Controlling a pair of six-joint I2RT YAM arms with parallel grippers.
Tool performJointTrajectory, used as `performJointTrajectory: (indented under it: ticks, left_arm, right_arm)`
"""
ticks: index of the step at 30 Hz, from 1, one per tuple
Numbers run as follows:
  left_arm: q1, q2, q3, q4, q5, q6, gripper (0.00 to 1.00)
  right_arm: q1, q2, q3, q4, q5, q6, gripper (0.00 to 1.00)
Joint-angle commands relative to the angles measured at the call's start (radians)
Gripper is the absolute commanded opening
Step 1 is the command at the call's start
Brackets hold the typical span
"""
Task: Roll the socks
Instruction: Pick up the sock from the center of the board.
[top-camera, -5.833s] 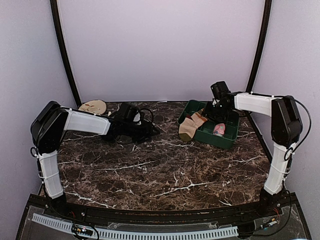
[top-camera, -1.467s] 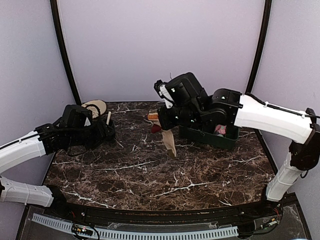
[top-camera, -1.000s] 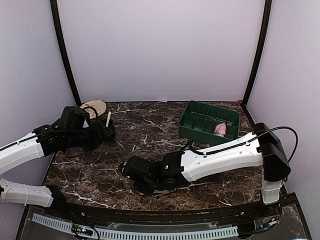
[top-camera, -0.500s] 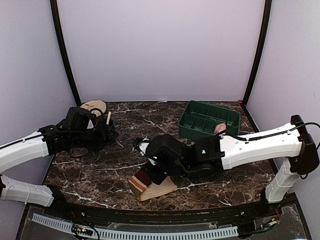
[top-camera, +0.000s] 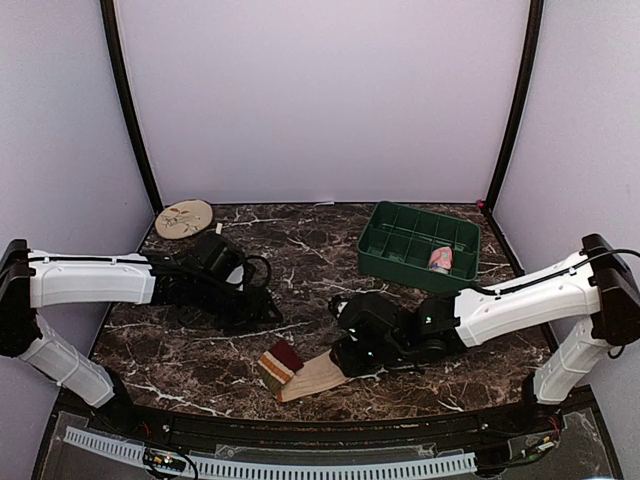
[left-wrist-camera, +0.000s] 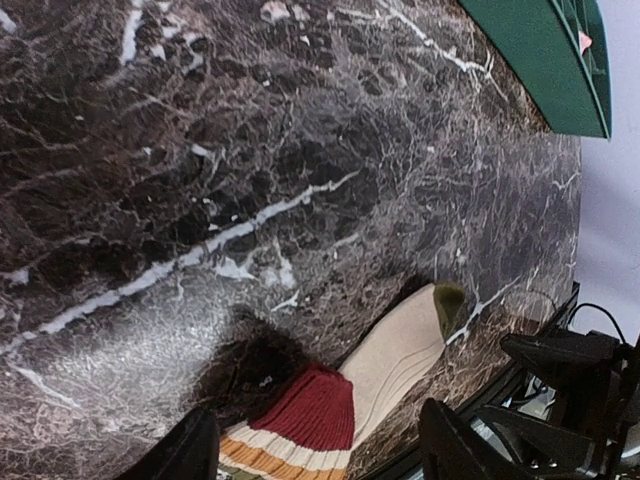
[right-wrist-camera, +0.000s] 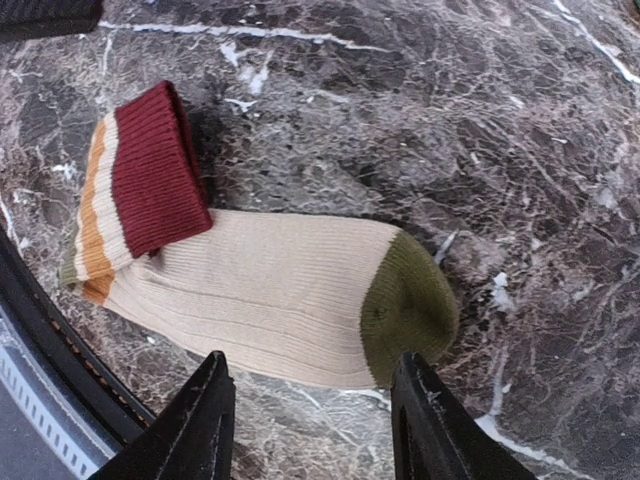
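Now the tan sock is out of the green tray and lies flat near the front edge of the worktop, cuff folded over, so rolling can start; the pink sock sits in the tray; my right pincer has let go, jaws apart just above the sock, holding nothing; the left pincer has swung near the cuff, wide open, empty.

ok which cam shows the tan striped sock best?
Right wrist: tan striped sock fills the frame, red cuff to olive toe. Left wrist crops the cuff at the bottom; top external shows it small.
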Motion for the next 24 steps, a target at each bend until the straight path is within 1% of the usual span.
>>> performJointTrajectory:
  ticks: [1, 4, 6, 13, 18, 24]
  left_arm:
    - [-0.007, 0.015, 0.019, -0.031, 0.080, 0.029, 0.72]
    - [-0.007, 0.017, 0.008, -0.024, 0.082, 0.017, 0.73]
    - [-0.007, 0.018, 0.001, -0.028, 0.085, 0.010, 0.73]
    - [-0.006, -0.007, -0.060, 0.021, 0.096, -0.027, 0.73]
    - [-0.005, -0.010, -0.084, 0.033, 0.110, -0.033, 0.73]
    - [-0.003, -0.023, -0.111, 0.048, 0.118, -0.039, 0.72]
  right_arm:
    - [-0.019, -0.017, -0.003, 0.160, -0.138, 0.029, 0.50]
    - [-0.034, -0.005, 0.005, 0.227, -0.221, 0.056, 0.50]
    - [-0.041, 0.032, 0.003, 0.274, -0.276, 0.088, 0.50]
    - [-0.056, 0.126, 0.013, 0.369, -0.429, 0.163, 0.51]
    - [-0.072, 0.169, 0.014, 0.446, -0.464, 0.183, 0.51]
    - [-0.107, 0.210, 0.057, 0.450, -0.492, 0.127, 0.52]
